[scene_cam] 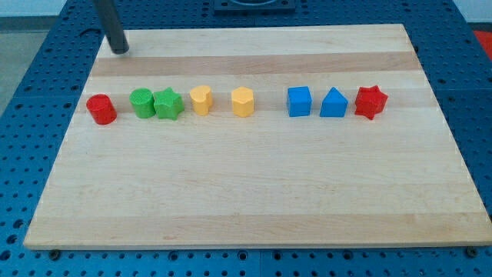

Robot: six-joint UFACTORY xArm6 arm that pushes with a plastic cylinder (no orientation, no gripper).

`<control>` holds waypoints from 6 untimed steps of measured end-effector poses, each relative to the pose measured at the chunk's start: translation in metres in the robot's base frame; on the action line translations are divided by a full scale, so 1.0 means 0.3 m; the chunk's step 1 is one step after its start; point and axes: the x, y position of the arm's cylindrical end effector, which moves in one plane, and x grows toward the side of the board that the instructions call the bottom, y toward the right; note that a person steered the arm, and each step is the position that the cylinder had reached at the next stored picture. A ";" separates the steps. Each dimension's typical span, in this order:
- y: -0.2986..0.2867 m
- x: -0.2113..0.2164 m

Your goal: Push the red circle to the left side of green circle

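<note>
**A:** Start at the view's bottom: what lies nearest?

**B:** Bare wooden board (246, 200), nothing on it until the row of blocks across the middle. From the view's right: a red star (370, 101), a blue triangular block (334, 103), a blue cube (299, 101), a yellow hexagon (242, 101), a yellow block (201, 100) whose shape I can't quite settle, then a green star (168, 105) touching the green circle (141, 103).

**A:** And the red circle?

**B:** The red circle (101, 109) ends the row at the view's left, near the green circle but apart from it, a clear gap between them. Judging by that, it already sits on the side the task names.

**A:** Where is the rod?

**B:** Farthest back. My tip (120, 51) rests on the board near its top-left corner, well apart from every block. There's no claw here to be released or clenched; it's a plain rod, holding nothing.

**A:** So what does the next move turn on?

**B:** The red circle lies toward the view's bottom and slightly left of my tip. To close the gap I'd judge the tip must first pass round to the circle's left, then push toward the view's right.
</note>
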 end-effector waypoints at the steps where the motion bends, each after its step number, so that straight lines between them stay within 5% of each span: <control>1: -0.030 0.183; 6: 0.000 0.578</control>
